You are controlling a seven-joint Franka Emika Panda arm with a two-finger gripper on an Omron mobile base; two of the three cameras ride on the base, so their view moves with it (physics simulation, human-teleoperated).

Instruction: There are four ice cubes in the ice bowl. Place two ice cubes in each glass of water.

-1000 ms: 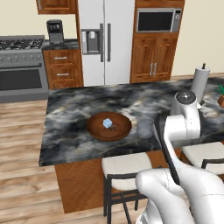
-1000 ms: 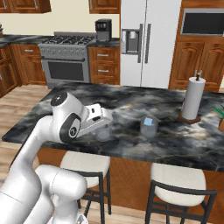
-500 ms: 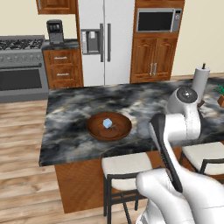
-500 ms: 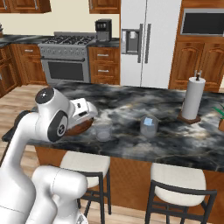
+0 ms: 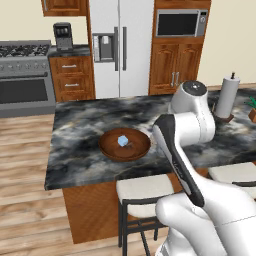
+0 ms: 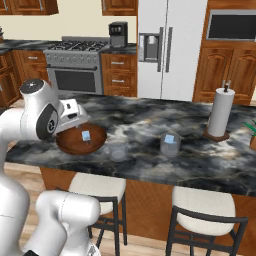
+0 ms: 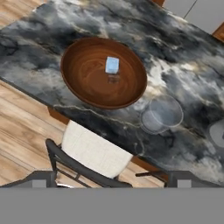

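Observation:
The reddish-brown ice bowl (image 7: 83,74) (image 5: 110,148) (image 6: 67,144) sits near the front edge of the dark marble island. One pale-blue ice cube (image 7: 112,65) (image 5: 122,141) (image 6: 86,135) lies in it. A clear glass of water (image 7: 162,113) (image 6: 118,149) stands just right of the bowl, and I cannot make out any cube in it. A second glass (image 6: 170,144) farther right holds a pale-blue cube (image 6: 170,138). My gripper (image 7: 111,180) (image 6: 77,119) hangs above the bowl's near side. It is open, the tips are wide apart and nothing is between them.
A white paper-towel roll (image 6: 220,112) (image 5: 227,97) stands at the island's far right, with a green plant (image 5: 251,102) beyond it. Two cushioned stools (image 6: 95,187) (image 6: 202,205) are tucked under the front edge. My own arm hides the glasses in the left base view.
The arm has swung left, from over the near glass to over the bowl. The jaws stayed open, and the bowl, cube and glasses have not moved.

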